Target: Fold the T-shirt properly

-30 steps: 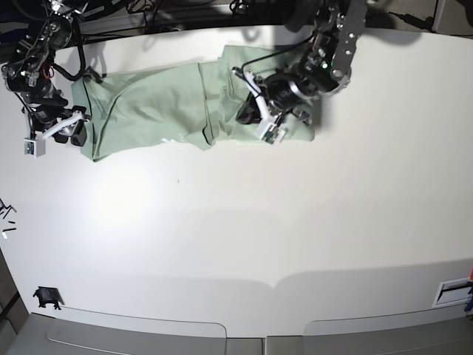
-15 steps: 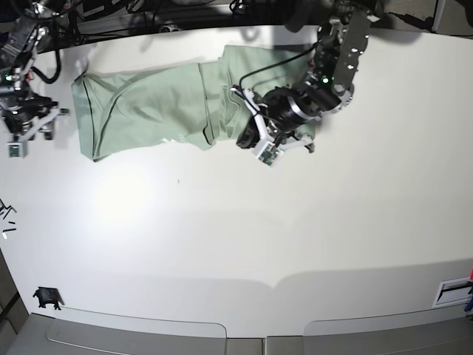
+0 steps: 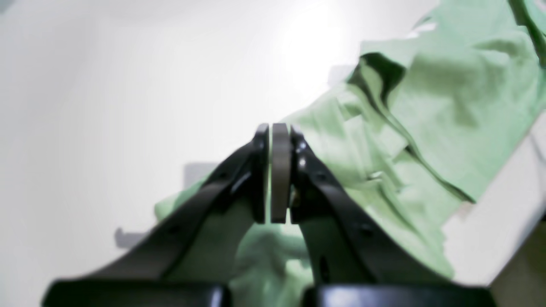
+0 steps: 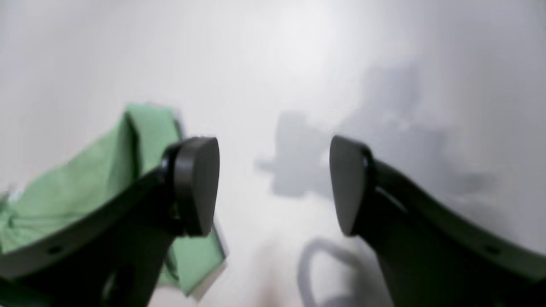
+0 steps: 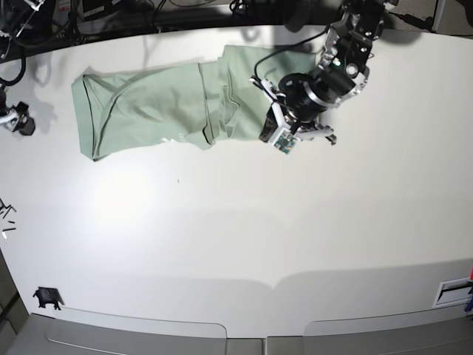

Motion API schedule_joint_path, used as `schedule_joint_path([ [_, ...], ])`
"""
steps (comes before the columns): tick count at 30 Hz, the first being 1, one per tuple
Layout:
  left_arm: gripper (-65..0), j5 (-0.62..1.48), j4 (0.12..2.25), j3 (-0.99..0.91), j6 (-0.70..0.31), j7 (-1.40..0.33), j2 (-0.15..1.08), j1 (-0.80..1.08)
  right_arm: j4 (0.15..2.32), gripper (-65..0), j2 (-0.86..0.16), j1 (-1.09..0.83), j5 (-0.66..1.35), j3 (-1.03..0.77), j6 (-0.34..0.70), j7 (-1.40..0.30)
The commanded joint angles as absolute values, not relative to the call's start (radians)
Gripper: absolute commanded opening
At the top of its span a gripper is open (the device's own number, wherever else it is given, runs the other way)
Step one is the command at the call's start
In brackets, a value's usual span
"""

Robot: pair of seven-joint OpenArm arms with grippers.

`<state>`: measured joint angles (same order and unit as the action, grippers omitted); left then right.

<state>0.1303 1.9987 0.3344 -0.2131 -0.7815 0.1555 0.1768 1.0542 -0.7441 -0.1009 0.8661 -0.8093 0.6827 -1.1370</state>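
base: high, faces down, far | wrists: close, downward | shared: tabletop (image 5: 222,222)

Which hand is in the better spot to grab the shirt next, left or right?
Probably the left: its gripper is over the T-shirt, though shut. The right gripper is open but off beyond the shirt's other end, over the table.

The shirt (image 5: 155,107) looks like soft, matt cloth with creases, while the table (image 5: 222,222) has a smooth, pale surface with a faintly glossy sheen.
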Motion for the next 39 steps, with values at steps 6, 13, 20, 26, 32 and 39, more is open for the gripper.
schedule_joint_path([
  [6, -65.0, 0.139, 2.020, 0.333, -0.212, -0.755, 0.152, 0.168, 0.731, -26.8, -0.772, -0.019, 1.220, -0.807, 0.698, -1.262],
  [13, -65.0, 0.139, 2.020, 0.333, -0.212, -0.755, 0.153, 0.168, 0.672, -26.8, -0.767, 0.014, 1.218, -0.796, 0.698, -1.261],
  [20, -65.0, 0.139, 2.020, 0.333, -0.212, -0.754, 0.153, 0.168, 0.673, -26.8, -0.714, 0.042, 1.144, -0.793, 0.698, -1.209],
  [26, -65.0, 0.139, 2.020, 0.333, -0.212, -0.754, 0.153, 0.168, 0.673, -26.8, -0.647, 0.044, 1.107, -0.698, 0.698, -1.182],
  [32, -65.0, 0.139, 2.020, 0.333, -0.212, -0.756, 0.153, 0.168, 0.673, -26.8, -0.626, 0.056, 1.221, -0.529, 0.698, -1.236],
  [39, -65.0, 0.136, 2.025, 0.333, -0.212, -0.768, 0.154, 0.168, 0.673, -27.1, -0.624, 0.083, 1.407, -0.468, 0.698, -1.383],
])
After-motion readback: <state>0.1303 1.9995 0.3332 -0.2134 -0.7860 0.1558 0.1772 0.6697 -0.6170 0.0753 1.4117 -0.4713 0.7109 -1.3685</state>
